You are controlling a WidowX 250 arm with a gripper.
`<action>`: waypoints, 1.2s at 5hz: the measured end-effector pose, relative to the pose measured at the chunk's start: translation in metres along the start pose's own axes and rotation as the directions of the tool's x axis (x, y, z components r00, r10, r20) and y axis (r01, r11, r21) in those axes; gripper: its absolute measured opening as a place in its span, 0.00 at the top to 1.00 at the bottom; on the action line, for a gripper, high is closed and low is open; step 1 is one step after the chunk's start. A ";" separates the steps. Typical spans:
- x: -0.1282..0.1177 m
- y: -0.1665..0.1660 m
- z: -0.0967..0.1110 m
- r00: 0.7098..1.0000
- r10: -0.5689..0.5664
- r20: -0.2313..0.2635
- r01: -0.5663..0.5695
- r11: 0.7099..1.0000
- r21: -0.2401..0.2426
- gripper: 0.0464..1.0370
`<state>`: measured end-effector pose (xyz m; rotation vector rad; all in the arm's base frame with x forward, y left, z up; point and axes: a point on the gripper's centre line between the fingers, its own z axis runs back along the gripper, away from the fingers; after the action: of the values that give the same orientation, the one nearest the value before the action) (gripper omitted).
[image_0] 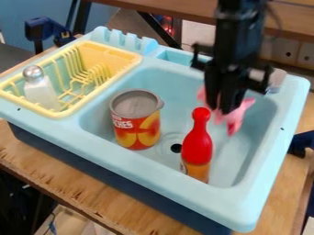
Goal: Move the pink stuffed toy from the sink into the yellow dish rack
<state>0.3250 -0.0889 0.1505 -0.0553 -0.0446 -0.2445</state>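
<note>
The black gripper [222, 106] hangs from the top edge over the right part of the light blue sink [245, 158]. A pink soft-looking thing [234, 120] shows around its lower end, partly hidden by it; it is held in the gripper. Just below and to the left, a red-capped bottle [197, 144] with an orange lower part stands upright in the sink. A can [136, 121] with a grey top and a red and yellow label stands in the basin's left part.
A yellow dish rack [72, 111] sits at the left of the sink unit, with a silver-topped shaker [40, 89] standing in it. The basin's raised rim [270, 183] surrounds the bottle and can. Blue clamps stand at the upper left and right edge.
</note>
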 end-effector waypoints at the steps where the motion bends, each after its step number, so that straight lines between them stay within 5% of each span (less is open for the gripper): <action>1: -0.003 -0.010 0.027 0.999 -0.043 0.019 0.042 0.999 0.016 0.81; 3: -0.028 0.018 0.093 0.989 0.070 0.129 -0.078 0.995 0.056 0.81; 5: -0.046 0.096 0.104 0.950 0.269 0.157 -0.277 0.960 0.035 0.81; 6: -0.058 0.124 0.101 0.937 0.330 0.117 -0.336 0.941 0.036 0.81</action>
<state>0.2955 0.0516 0.2419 -0.0201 -0.1502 0.0998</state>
